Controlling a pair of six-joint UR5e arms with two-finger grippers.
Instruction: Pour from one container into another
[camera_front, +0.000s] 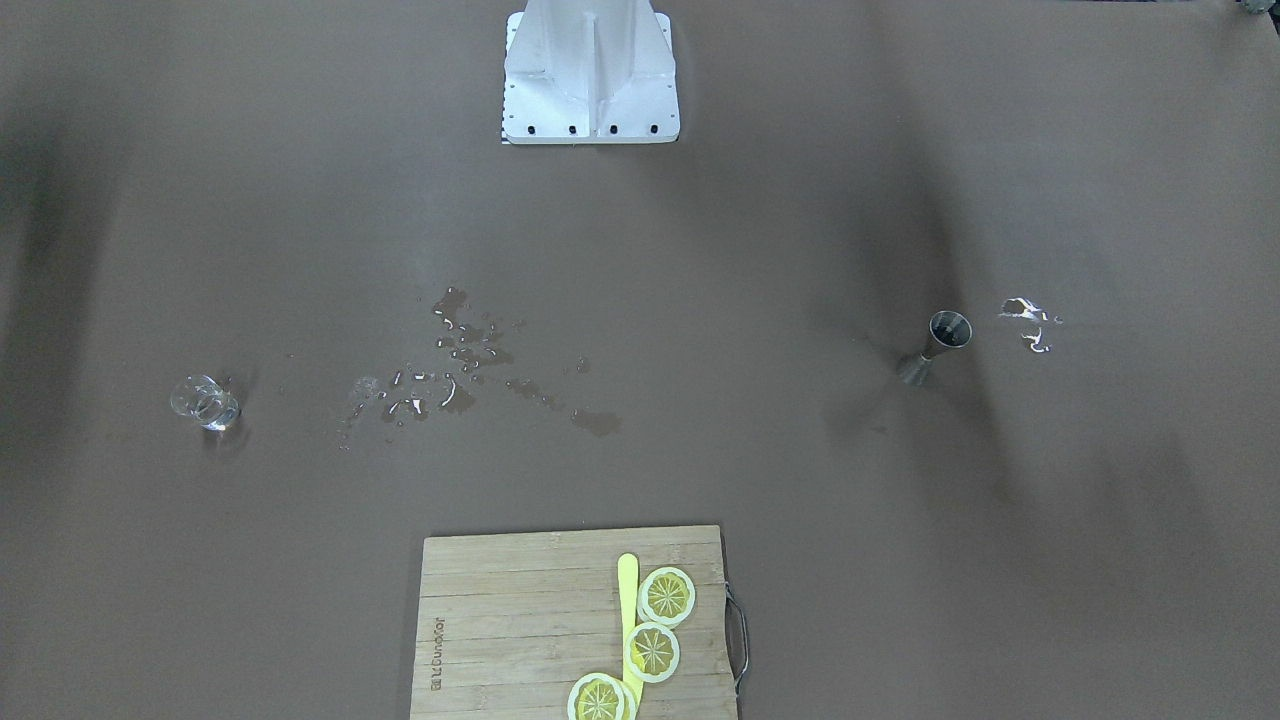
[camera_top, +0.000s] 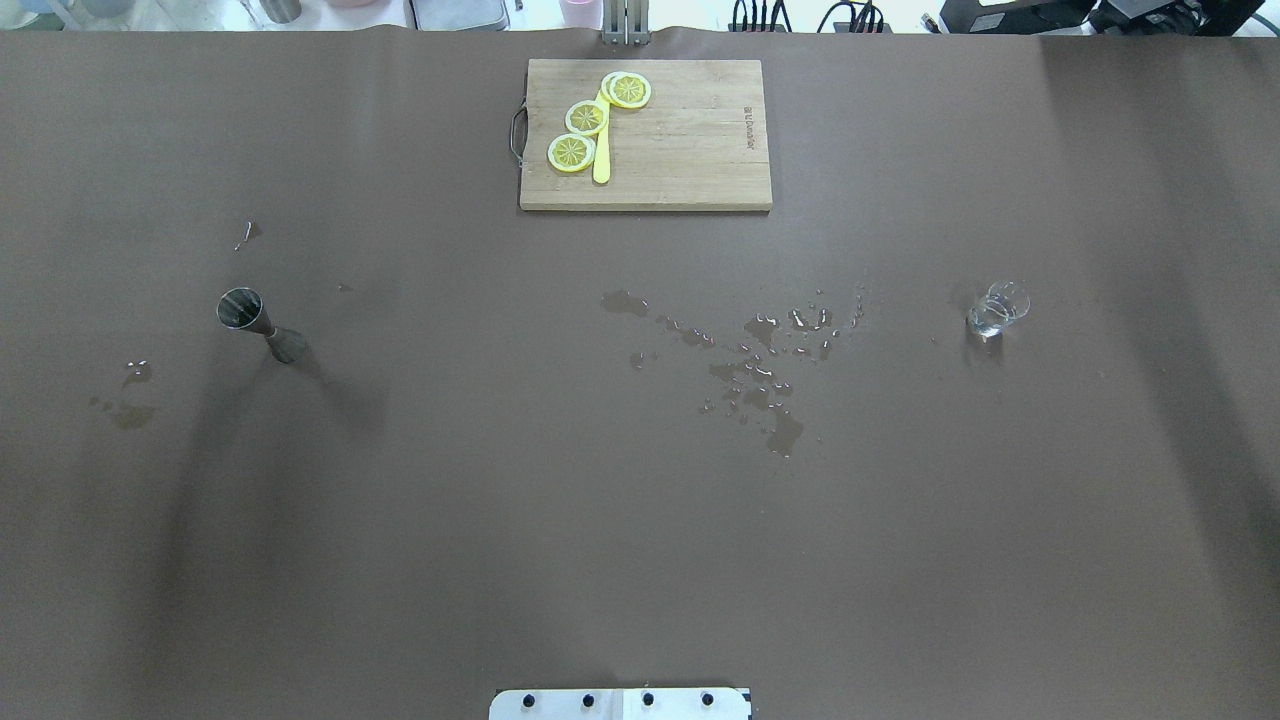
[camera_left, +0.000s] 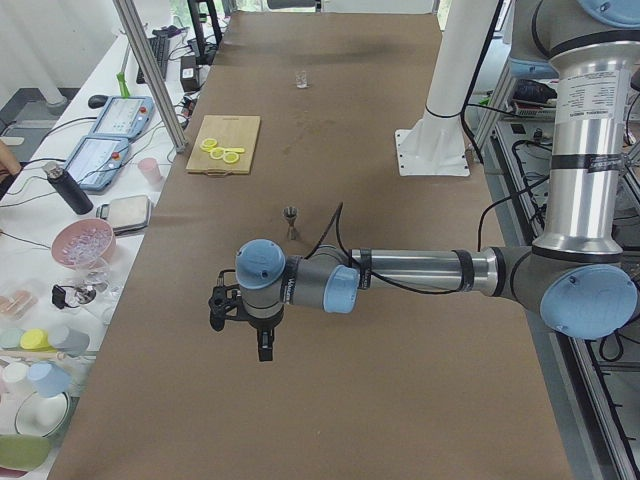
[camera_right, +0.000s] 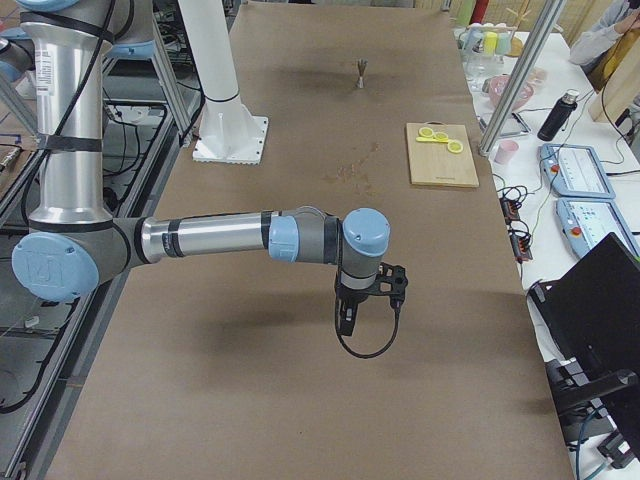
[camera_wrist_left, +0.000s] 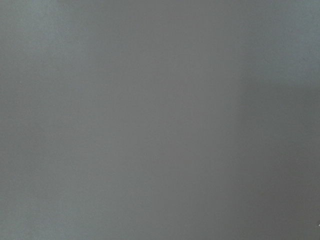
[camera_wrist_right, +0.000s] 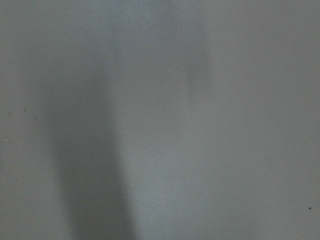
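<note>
Overhead view: a wide brown desk (camera_top: 500, 520). The clear glass tumbler (camera_top: 996, 308) stood upright at right-middle of the frame; couldn't tell if it held liquid. The steel jigger (camera_top: 258, 324) stood upright at left-middle, open cone up, well apart from the tumbler. Between them, right of ctr, a scatter of spilled droplets (camera_top: 760, 360) lay on the desk. Smaller wet spots (camera_top: 128, 410) sat near the jigger, toward the left edge. A wooden cutting board (camera_top: 680, 140) lay at top ctr, w/ three lemon slices (camera_top: 586, 117) and a yellow stick-like tool (camera_top: 601, 165) on its left part.

Side views: each arm was stretched out level above bare desk, well away from both vessels. The left pincer (camera_left: 264, 345) hung pointing down, left of ctr and below the middle of the left-end view. The right pincer (camera_right: 345, 318) hung likewise, just below ctr of the right-end view. Both showed only in these side cams, so I can't tell whether either pincer was wide or narrow. Both wrist cams showed only a blurred grey-brown surface.
</note>
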